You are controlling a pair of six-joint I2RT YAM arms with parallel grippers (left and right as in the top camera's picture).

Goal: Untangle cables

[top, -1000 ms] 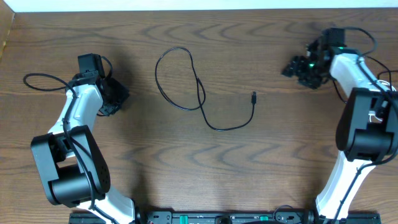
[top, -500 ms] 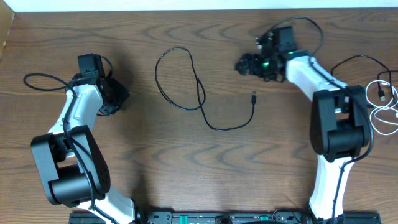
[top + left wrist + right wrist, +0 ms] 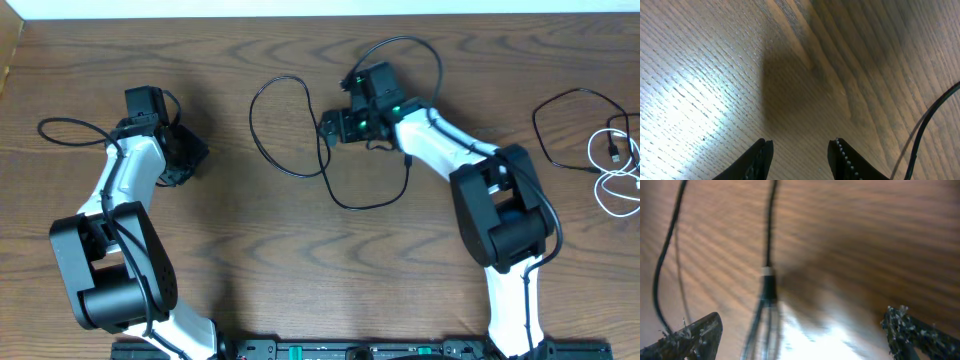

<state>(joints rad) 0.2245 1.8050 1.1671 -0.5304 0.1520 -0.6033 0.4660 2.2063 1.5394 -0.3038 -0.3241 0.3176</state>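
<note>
Now: right gripper poised over the black cable's crossing

Seemingly the work has narrowed to one cord. The black cable [image 3: 360,207] lies on the table [image 3: 200,260] in a loose loop that crosses itself, then sweeps in a curve to its plug [image 3: 408,157]. The right gripper [image 3: 324,128] hangs just above that crossing, on the side of the loop nearer the plug. Its jaws are spread wide with nothing between them. The wrist view, though blurred, shows the cord running up between the two fingertips [image 3: 700,330], which suggests the spread is there to straddle the strand before pinching it. The likely next step is to close on one strand, lift it and open the loop.

The white cable [image 3: 612,152] lies well apart from the black cable, far beyond its plug end, so the two cords do not touch.

The left gripper [image 3: 192,155] sits well clear on the loop's other side, jaws partly apart over bare wood and gripping nothing, probably parked there to leave room
</note>
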